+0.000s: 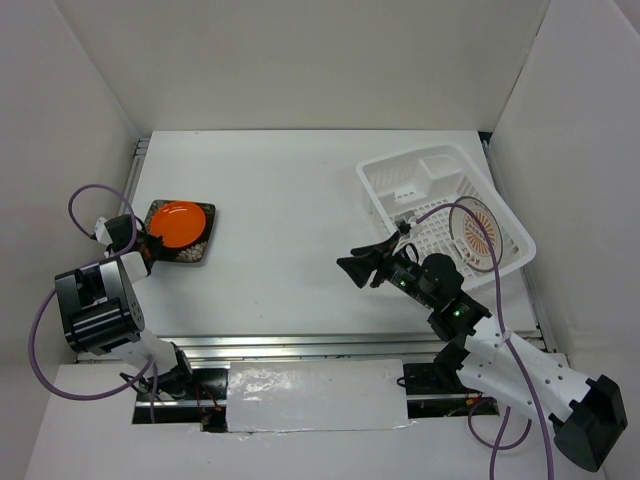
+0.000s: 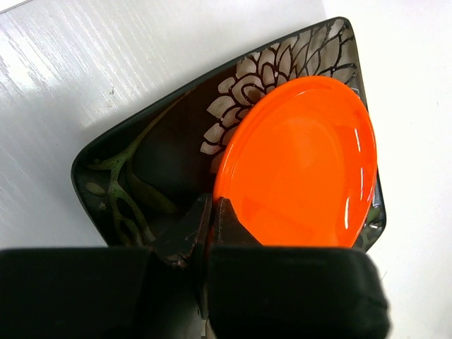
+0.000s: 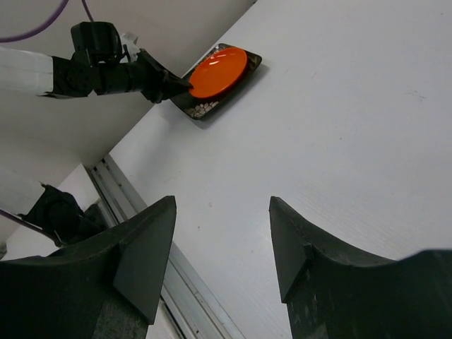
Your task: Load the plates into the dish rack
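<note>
So from where I stood, the left tool (image 2: 212, 226) was pressed together on the near rim of the glossy orange plate (image 2: 304, 162), which sat on top of the dark square plate (image 2: 141, 169) over at the left side of the surface (image 1: 290, 200). Honestly couldn't tell whether the fingers had only the orange rim or had nipped the square plate's edge too, they were that close together down there. The sunburst plate (image 1: 480, 232) was already standing in the dish rack (image 1: 400, 180) way over on the right, well apart from the stack. The right tool (image 3: 222, 212) hung over the middle of the surface with its fingers spread and nothing between them. If I were doing the lift, I'd go slow and straight up first and watch whether the dark plate comes along. If it does, let go and re-grip higher on the orange rim. That plate looked slick, and an edge pinch like this lets it swing, so I'd keep it tilted and not whip it across. It's a long haul to the rack from there, so passing it to the waiting right tool mid-surface seemed the sensible play.
</note>
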You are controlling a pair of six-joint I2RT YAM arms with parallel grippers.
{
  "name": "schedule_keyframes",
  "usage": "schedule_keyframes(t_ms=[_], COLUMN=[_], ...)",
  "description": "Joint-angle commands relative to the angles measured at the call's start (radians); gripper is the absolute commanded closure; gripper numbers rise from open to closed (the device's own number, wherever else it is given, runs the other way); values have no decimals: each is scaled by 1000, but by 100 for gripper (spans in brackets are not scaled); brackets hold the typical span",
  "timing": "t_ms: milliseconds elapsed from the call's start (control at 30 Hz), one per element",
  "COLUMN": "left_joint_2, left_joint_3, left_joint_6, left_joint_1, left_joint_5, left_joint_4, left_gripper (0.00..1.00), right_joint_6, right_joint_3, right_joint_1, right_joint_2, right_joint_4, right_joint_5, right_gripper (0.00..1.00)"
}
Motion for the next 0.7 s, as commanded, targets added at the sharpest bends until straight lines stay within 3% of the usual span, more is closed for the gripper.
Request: schedule_keyframes(t_ms=[0,167,467,667], left_joint_2=[-2,-25,-223,-342], left_joint_3=[35,22,-12,-6], left_joint_6=[3,-3,-6,-6], left_joint_1=[3,3,-20,-58], left_joint_5=[8,31,95,123], left_joint_4=[8,19,5,-36], left_gripper=[100,100,100,100], right_joint_6=[1,-2,-35,-32], right_joint_3=[20,14,88,157], right_joint_1=[5,5,3,5], right_joint_2=[-17,-15,8,54], right_joint_4=[22,28,-29,-99], right_joint_5=[13,33,6,125], right_gripper=[37,37,35,35])
